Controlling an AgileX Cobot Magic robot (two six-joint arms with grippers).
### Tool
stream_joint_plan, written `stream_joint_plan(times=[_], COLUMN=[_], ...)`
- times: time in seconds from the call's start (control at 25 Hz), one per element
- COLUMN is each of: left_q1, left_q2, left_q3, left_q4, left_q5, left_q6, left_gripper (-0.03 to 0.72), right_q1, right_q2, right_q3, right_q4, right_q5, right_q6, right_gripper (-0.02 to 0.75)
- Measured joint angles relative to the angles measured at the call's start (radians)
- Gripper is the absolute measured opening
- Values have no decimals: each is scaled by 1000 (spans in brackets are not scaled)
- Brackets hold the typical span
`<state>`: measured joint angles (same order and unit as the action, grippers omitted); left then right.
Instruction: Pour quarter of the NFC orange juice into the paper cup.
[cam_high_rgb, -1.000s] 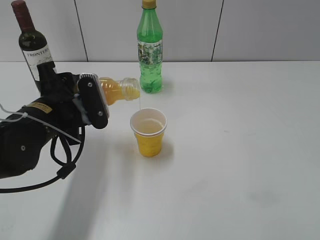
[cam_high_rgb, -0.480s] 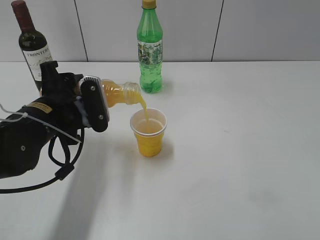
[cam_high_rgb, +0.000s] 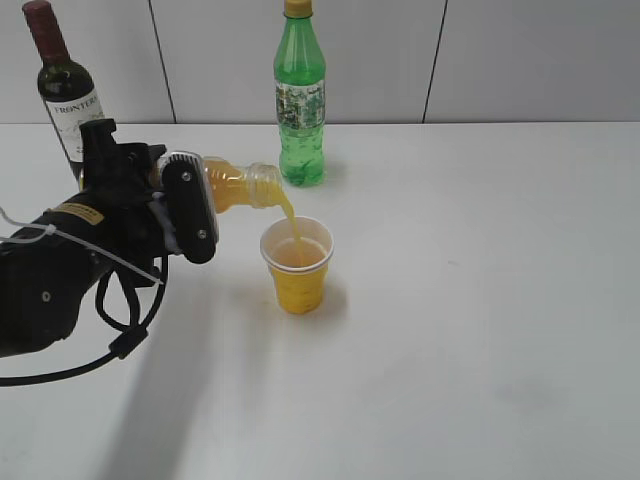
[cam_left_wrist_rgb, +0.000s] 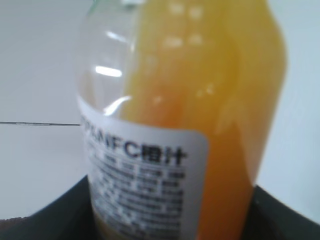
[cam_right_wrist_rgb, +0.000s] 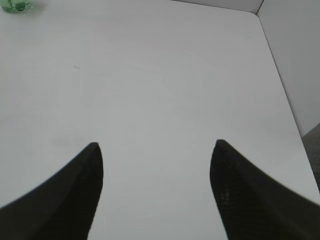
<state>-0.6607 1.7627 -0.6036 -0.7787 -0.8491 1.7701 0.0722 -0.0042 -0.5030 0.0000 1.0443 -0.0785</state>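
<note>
My left gripper (cam_high_rgb: 190, 205) is shut on the NFC orange juice bottle (cam_high_rgb: 238, 186) and holds it tipped on its side, mouth to the right, above the paper cup (cam_high_rgb: 297, 263). A thin stream of juice runs from the bottle mouth into the yellow cup, which holds some orange liquid. In the left wrist view the bottle (cam_left_wrist_rgb: 190, 100) fills the frame, label facing me, between the black jaws (cam_left_wrist_rgb: 175, 220). My right gripper (cam_right_wrist_rgb: 156, 150) is open and empty over bare white table; it does not show in the exterior view.
A tall green bottle (cam_high_rgb: 300, 95) stands just behind the cup, and its base shows in the right wrist view (cam_right_wrist_rgb: 15, 5). A dark wine bottle (cam_high_rgb: 65, 90) stands at the back left behind my left arm. The table's right edge (cam_right_wrist_rgb: 285, 85) meets a wall.
The bottle tipped a little further a second ago and the stream of juice into the cup grew thicker. Over the last half second the pose has held and the level in the cup has risen slightly.
</note>
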Motion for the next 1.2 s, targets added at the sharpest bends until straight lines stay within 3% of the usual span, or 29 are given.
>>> stream_joint_plan(times=[0.28,0.64,0.8,1.08,1.2], left_q1=[0,0,0,0,0], left_q2=[0,0,0,1,1], left_q3=[0,0,0,0,0], left_q4=[1,5,44,241,283], left_q5=[16,52,75,75,47], left_q6=[-15,-133,-371,-1059,-1274], left_gripper=[447,447,447,447,447], right_q1=[0,0,0,0,0], right_q2=[0,0,0,0,0], right_q3=[0,0,0,0,0], right_q4=[0,0,0,0,0], right_q5=[0,0,0,0,0], right_q6=[0,0,0,0,0], right_gripper=[538,538,538,538,538])
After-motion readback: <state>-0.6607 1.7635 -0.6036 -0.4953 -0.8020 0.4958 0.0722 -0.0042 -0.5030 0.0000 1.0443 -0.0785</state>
